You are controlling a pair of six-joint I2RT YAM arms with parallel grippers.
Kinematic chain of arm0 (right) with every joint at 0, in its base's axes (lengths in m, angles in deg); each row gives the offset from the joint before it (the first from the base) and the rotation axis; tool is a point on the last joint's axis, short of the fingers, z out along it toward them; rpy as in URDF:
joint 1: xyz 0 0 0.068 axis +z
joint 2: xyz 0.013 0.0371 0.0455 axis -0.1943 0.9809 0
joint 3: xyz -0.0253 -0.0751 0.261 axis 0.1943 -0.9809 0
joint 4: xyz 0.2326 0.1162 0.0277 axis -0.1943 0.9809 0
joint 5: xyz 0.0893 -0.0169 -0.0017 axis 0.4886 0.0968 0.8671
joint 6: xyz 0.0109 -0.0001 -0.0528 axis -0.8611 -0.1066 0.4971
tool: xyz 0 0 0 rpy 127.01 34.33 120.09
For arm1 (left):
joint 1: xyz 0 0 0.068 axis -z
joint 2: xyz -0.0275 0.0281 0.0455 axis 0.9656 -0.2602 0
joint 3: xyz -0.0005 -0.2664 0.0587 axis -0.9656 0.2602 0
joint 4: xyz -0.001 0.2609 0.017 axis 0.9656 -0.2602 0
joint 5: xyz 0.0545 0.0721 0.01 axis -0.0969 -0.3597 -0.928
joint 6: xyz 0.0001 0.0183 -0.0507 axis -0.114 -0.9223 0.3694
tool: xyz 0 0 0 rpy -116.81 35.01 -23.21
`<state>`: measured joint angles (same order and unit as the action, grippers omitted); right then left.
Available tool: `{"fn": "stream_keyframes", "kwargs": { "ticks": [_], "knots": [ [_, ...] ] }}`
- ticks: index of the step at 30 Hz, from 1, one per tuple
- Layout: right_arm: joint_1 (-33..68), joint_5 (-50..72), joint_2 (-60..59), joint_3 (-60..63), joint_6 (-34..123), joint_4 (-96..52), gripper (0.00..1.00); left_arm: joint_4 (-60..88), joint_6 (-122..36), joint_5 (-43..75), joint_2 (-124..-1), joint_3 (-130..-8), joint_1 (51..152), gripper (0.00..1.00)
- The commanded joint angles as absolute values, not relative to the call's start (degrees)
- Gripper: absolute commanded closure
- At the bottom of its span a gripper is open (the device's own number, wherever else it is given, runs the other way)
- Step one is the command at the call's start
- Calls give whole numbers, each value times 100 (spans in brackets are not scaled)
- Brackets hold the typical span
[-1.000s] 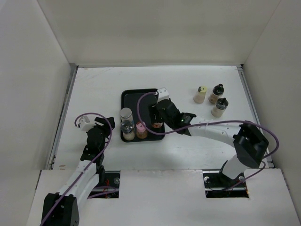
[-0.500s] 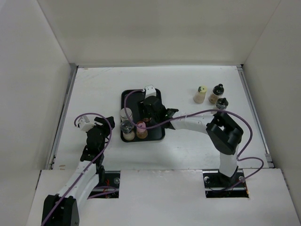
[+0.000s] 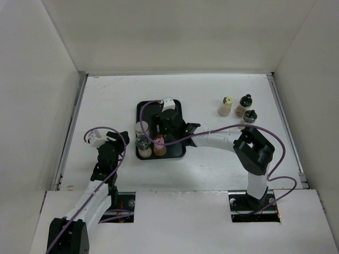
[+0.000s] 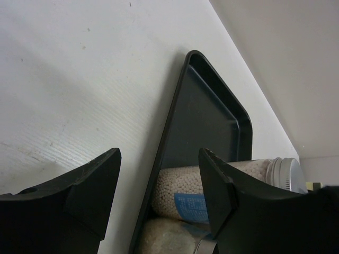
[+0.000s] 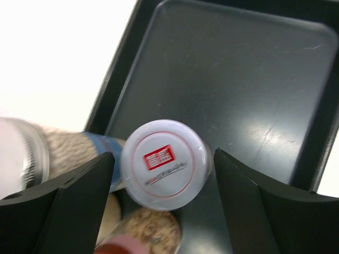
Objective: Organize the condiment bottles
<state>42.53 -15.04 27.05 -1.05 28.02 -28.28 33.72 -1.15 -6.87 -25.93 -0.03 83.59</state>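
Observation:
A black tray (image 3: 177, 106) holds a silver-capped bottle of pale beads (image 3: 141, 128), a dark-capped bottle (image 3: 143, 144) and a pink-capped bottle (image 3: 159, 144). My right gripper (image 3: 168, 124) is over the tray. In the right wrist view it (image 5: 164, 154) is opening around a lavender-capped bottle (image 5: 163, 161) with a red mark, upright beside the other bottles. My left gripper (image 3: 117, 143) is open and empty, left of the tray. Its view (image 4: 159, 153) shows the tray's edge (image 4: 212, 116) and the bead bottle (image 4: 206, 182).
A yellow-capped bottle (image 3: 226, 106) and two black-capped bottles (image 3: 243, 105) (image 3: 249, 116) stand on the table at the right, the nearer one partly behind my right arm. White walls enclose the table on three sides.
My right gripper has carried the lavender-capped bottle left from the tray's near right edge to beside the other bottles. It has moved a little in the last half second. The left arm is still.

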Motion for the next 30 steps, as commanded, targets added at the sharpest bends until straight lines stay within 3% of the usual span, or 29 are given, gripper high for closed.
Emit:
{"fn": "stream_keyframes", "kwargs": {
  "ticks": [1,11,13,15,17,19,21,23,24,26,30],
  "knots": [
    [4306,-1424,2195,-118,2499,-2936,16,3675,-195,-652,-2608,-39,8314,42],
    [3903,-1776,965,-802,2613,-2803,17,3631,-213,-678,-2538,-39,8349,42],
    [3535,-1855,728,-1039,2657,-2856,34,3622,-204,-651,-2512,-22,8323,42],
    [3000,-2056,534,-1312,2701,-2987,62,3622,-213,-704,-2511,-30,8366,42],
    [2376,-2363,515,-1471,2779,-3015,71,3622,-213,-669,-2511,-30,8358,42],
    [1787,-2601,612,-1506,2920,-2988,67,3622,-204,-669,-2468,-13,8349,42],
    [1390,-2786,665,-1533,2964,-2962,52,3622,-213,-704,-2502,-30,8375,42],
    [1117,-2909,674,-1568,3034,-2996,28,3622,-213,-669,-2511,-22,8367,42],
    [994,-2927,735,-1559,3104,-3040,21,3622,-213,-660,-2494,-13,8349,42],
    [774,-2980,893,-1472,3210,-2997,15,3640,-213,-713,-2511,-30,8384,42],
    [466,-2840,1218,-1270,3175,-2997,13,3675,-221,-687,-2608,-30,8384,42]
  ]
}}
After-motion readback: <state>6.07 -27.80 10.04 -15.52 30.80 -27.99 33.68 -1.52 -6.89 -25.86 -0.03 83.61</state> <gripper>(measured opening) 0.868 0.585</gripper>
